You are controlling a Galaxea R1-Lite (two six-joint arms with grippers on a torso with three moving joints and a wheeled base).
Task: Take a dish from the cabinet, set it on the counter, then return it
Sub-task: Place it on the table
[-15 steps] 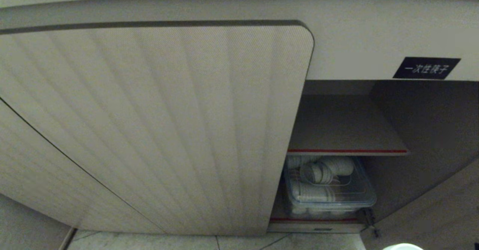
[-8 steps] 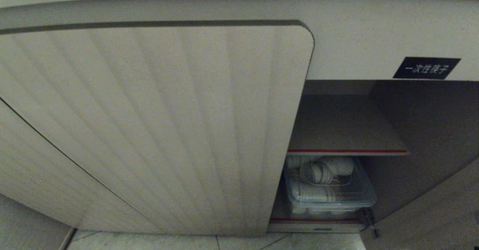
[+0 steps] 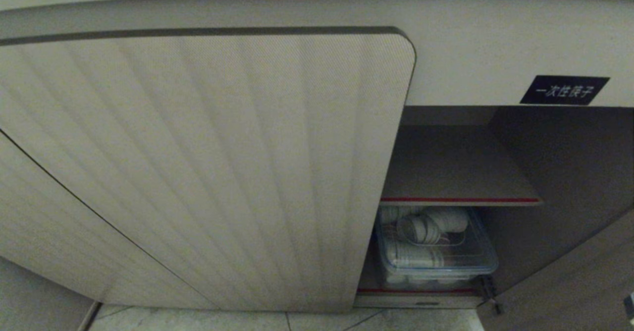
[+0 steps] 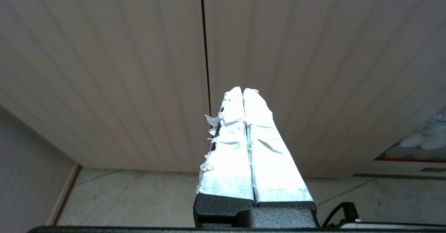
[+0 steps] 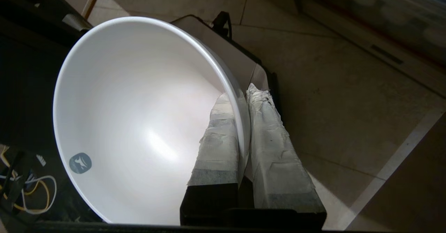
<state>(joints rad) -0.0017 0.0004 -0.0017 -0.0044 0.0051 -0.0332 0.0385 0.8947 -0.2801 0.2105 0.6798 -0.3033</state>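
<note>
- The dish (image 5: 139, 114), a plain white round bowl with a smooth glossy inside, is sitting tipped on edge in the right wrist view, its open mouth facing the camera and its rim ringing the view; being round, it is showing no long axis.
- The right hand (image 5: 245, 97) is pinching the dish's rim, one taped finger (image 5: 217, 145) lying inside the bowl and the other against the outer wall; the dish is hanging above the tiled floor (image 5: 348, 86), outside the cabinet and out of the head view.
- A small grey round sticker (image 5: 80, 163) with a white mark is sitting inside the dish near the rim; the mark is too small for reading.
- The cabinet (image 3: 198, 172) is showing a beige, vertically ribbed door with rounded corners; the compartment to its right is standing open.
- A black label (image 3: 564, 89) with white characters, reading roughly "一次性筷子", is sitting above the open compartment.
- The inner shelf (image 3: 460, 172), edged in red, is lying above a clear box (image 3: 475, 261) holding stacked white cups.
- The left hand (image 4: 243, 91), its taped fingers pressed together and holding nothing, is pointing at the ribbed door, near the seam between two panels.
</note>
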